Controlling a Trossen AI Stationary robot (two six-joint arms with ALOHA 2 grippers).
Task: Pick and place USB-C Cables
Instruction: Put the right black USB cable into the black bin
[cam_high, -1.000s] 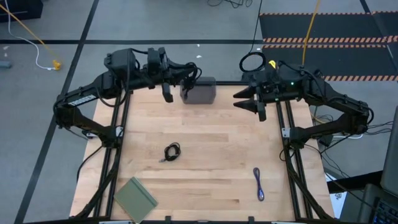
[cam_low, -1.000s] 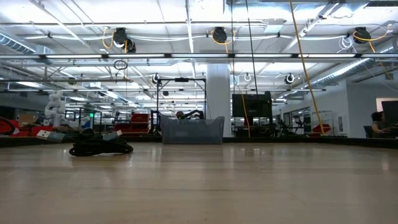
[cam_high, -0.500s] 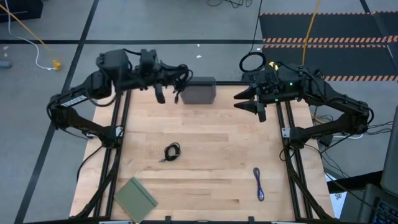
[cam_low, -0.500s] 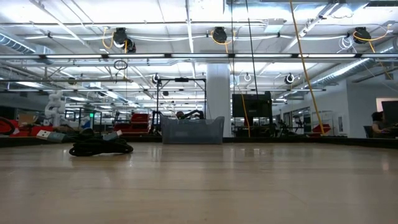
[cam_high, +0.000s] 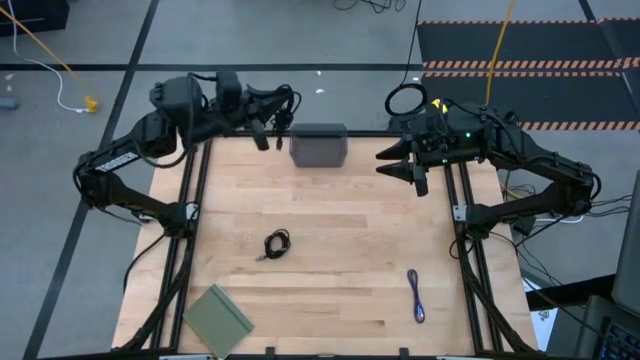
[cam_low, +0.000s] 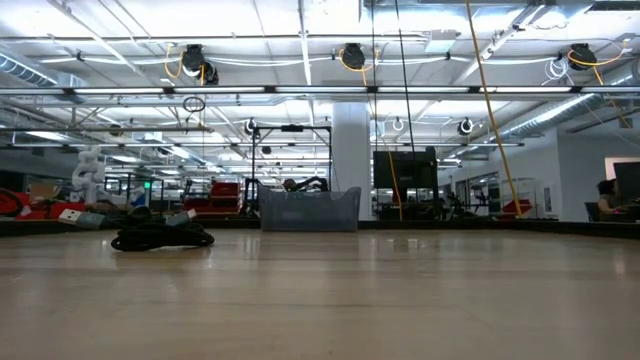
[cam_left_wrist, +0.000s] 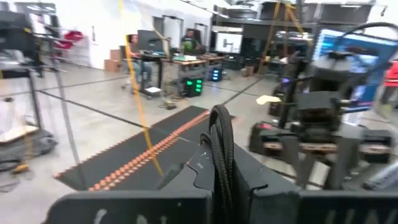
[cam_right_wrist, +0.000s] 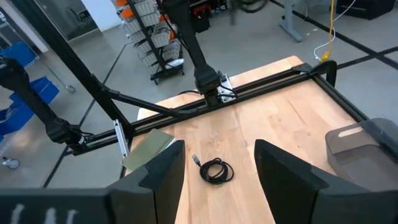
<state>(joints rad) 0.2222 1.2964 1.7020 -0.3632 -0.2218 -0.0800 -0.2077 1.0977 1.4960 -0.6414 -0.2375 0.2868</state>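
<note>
The wooden table (cam_high: 340, 225) holds a coiled black cable (cam_high: 277, 244), a purple cable (cam_high: 416, 296), a green pad (cam_high: 218, 319) and a grey tray (cam_high: 319, 146).

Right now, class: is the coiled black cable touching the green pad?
Apart. The high view shows bare wood between the cable and the pad.

Your surface (cam_high: 340, 230) was pale blond wood in strips, your coiled cable (cam_high: 276, 244) black, the folded cable (cam_high: 416, 296) purple-blue, the tray (cam_high: 318, 147) dark grey, the pad (cam_high: 218, 318) dull green, both arms black.
</note>
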